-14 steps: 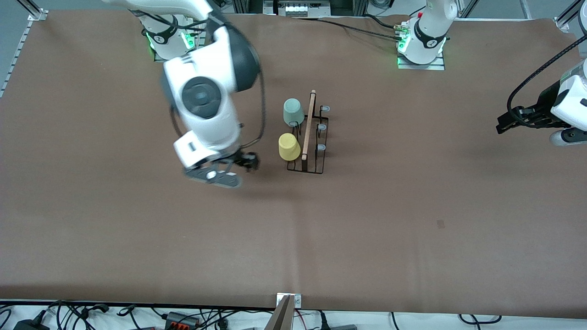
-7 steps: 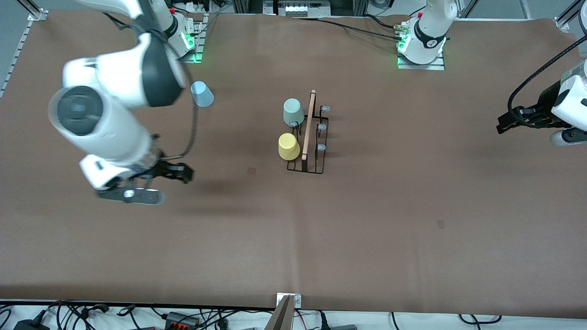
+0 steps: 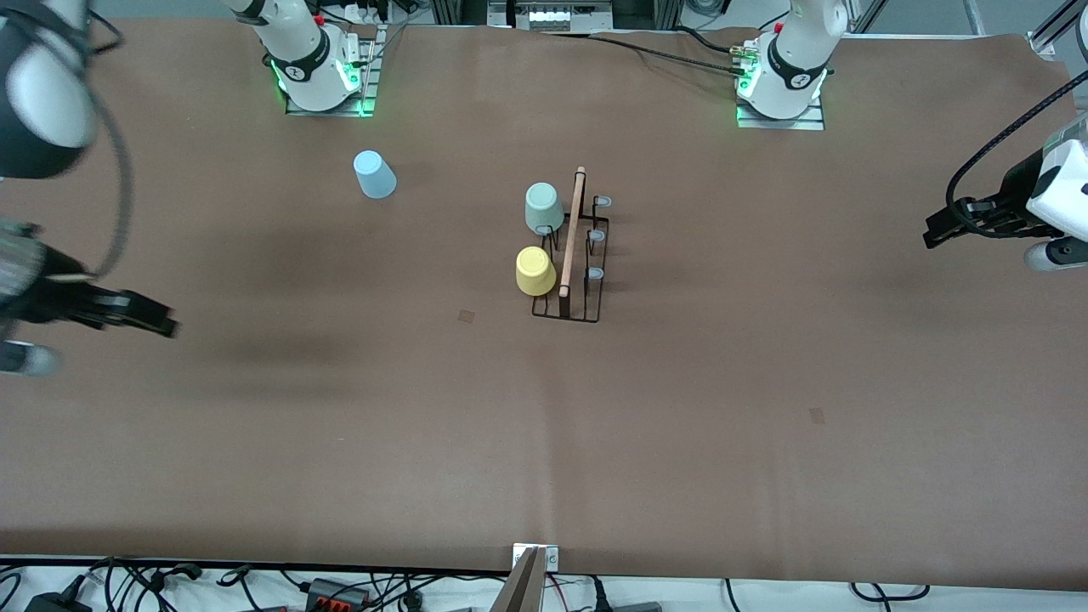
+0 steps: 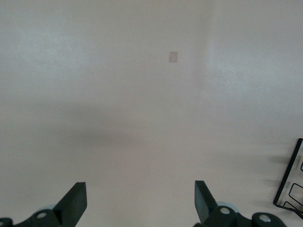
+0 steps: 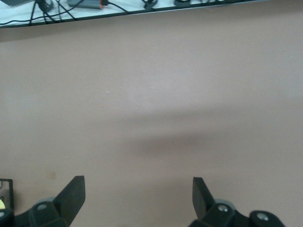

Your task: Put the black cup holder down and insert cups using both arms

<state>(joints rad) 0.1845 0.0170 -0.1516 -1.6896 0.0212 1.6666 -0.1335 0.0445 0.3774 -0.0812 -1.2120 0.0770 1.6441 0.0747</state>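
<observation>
The black cup holder [image 3: 571, 246] stands upright at mid-table, its wooden rod on top. A mint-green cup [image 3: 542, 208] and a yellow cup [image 3: 535, 271] sit upside down on its pegs, on the side toward the right arm's end; three pale-tipped pegs [image 3: 596, 235] are bare. A light blue cup [image 3: 374, 174] rests upside down on the table near the right arm's base. My right gripper [image 3: 166, 325] [image 5: 137, 196] hangs open and empty over the table's right-arm end. My left gripper [image 3: 931, 234] [image 4: 139, 201] is open and empty over the left-arm end, where that arm waits.
Brown mat covers the table [image 3: 680, 425]. Small square marks [image 3: 466, 315] [image 3: 817, 415] lie on it. Cables and plugs [image 3: 340, 591] run along the edge nearest the front camera. A corner of the holder [image 4: 289, 184] shows in the left wrist view.
The right arm swung away from beside the holder out to its own end of the table, uncovering the light blue cup. The left arm stayed nearly still.
</observation>
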